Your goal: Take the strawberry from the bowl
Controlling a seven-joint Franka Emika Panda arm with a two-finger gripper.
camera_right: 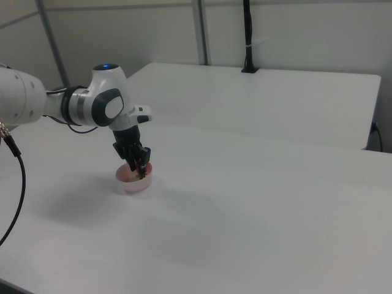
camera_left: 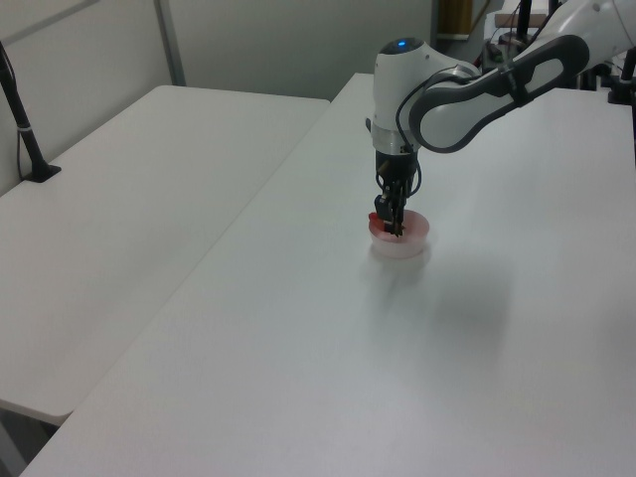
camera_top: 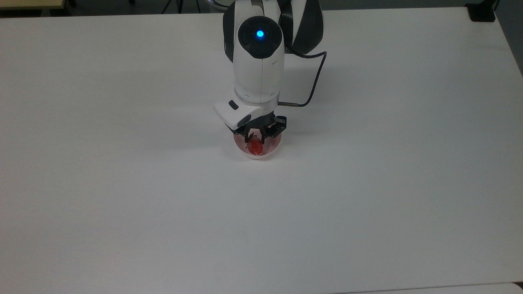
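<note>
White table (camera_top: 122, 204): broad, matte surface, bare over most of its area. A black clamp base (camera_top: 482, 12) sits at the table's far right corner in the top view. Second white table (camera_left: 119, 199): set alongside the first, a narrow seam between their edges in the left view. A black pole (camera_left: 20, 109) rises from a base near that table's left edge in the left view. Grey partition panels (camera_right: 294, 30) with metal posts stand behind both tables.

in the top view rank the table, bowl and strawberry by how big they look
1. table, by far the largest
2. bowl, partly under the claw
3. strawberry, smallest, sitting within the bowl's rim
</note>
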